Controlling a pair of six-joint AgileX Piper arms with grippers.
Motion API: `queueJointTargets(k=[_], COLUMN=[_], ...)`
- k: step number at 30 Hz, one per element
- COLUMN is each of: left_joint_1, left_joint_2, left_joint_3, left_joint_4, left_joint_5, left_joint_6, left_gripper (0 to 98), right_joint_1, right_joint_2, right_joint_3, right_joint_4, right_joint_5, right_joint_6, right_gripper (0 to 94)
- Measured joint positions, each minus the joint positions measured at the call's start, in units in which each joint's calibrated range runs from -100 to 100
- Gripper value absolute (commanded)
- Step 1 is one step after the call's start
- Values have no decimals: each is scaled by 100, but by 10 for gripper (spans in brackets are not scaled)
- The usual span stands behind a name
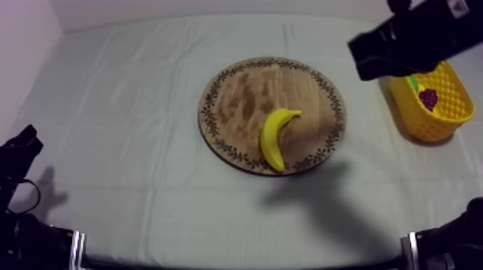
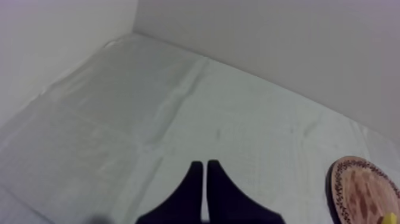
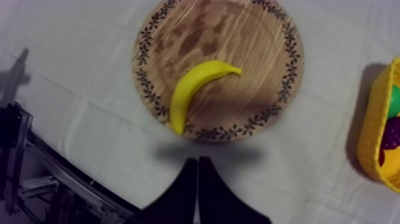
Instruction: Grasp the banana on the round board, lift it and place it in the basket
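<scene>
The yellow banana lies curved on the right half of the round wooden board, which sits mid-table. The yellow basket stands at the right edge of the table. My right gripper hangs high between board and basket, apart from both. In the right wrist view its fingers lie together as a narrow wedge, shut on nothing, over the cloth beside the board and the banana. My left gripper rests low at the left, and its fingers are shut on nothing.
A bunch of purple grapes and a green fruit lie in the basket. The arm's shadow falls on the cloth in front of the board. The board's rim is far off from my left gripper.
</scene>
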Motion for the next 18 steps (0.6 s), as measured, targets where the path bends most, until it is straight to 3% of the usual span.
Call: queueJointTargets(k=[10, 18], left_joint_1=[0, 0], left_joint_2=[0, 0], left_joint_3=[0, 0], left_joint_4=[0, 0], left_joint_5=[0, 0], left_joint_6=[0, 0], left_gripper=[1, 1], right_joint_1=[-18, 220], right_joint_2=[1455, 2016], right_joint_3=[-1552, -2158], right_joint_4=[-353, -506], right_joint_5=[686, 791], right_joint_6=[-540, -323], right_gripper=[5, 5])
